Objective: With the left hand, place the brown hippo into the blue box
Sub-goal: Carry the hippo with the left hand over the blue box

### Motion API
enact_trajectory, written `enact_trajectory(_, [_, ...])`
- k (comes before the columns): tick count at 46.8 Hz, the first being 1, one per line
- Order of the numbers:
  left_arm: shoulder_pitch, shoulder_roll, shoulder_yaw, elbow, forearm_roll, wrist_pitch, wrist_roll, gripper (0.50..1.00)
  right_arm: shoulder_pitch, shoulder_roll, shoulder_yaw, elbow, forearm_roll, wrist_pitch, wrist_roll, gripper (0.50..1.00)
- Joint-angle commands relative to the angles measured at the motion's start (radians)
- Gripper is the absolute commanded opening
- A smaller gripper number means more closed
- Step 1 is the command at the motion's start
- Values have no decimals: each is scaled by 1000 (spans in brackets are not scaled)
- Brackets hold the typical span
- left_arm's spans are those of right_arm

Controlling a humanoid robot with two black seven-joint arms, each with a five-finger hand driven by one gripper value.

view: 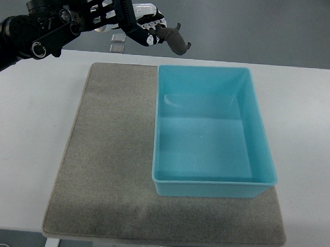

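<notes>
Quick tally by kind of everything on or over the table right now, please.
Brown hippo, held in the left hand: 1
Blue box: 1
Grey mat: 1
White table: 1
Total: 4

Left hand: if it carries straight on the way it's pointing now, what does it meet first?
The left hand, shut on the brown hippo, points right and slightly down-picture. That line looks free, probably passing the blue box at its far rim; height is unclear.
</notes>
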Motion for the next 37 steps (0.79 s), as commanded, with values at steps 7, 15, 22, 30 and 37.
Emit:
enact_trajectory(7, [1, -5, 0, -72, 8, -1, 2, 500, 0, 0, 0, 0, 0, 0, 0, 936])
enact_trajectory(15, [9, -5, 2, -130, 8, -5, 2, 500, 0, 0, 0, 0, 0, 0, 0, 936])
enact_trajectory(22, [13, -5, 5, -176, 8, -8, 2, 500, 0, 0, 0, 0, -2, 0, 0, 936])
enact_trajectory(30, [16, -6, 8, -213, 9, -19, 2, 500, 0, 0, 0, 0, 0, 0, 0, 936])
enact_trajectory(37, [19, -6, 14, -244, 9, -19, 2, 500, 0, 0, 0, 0, 0, 0, 0, 936])
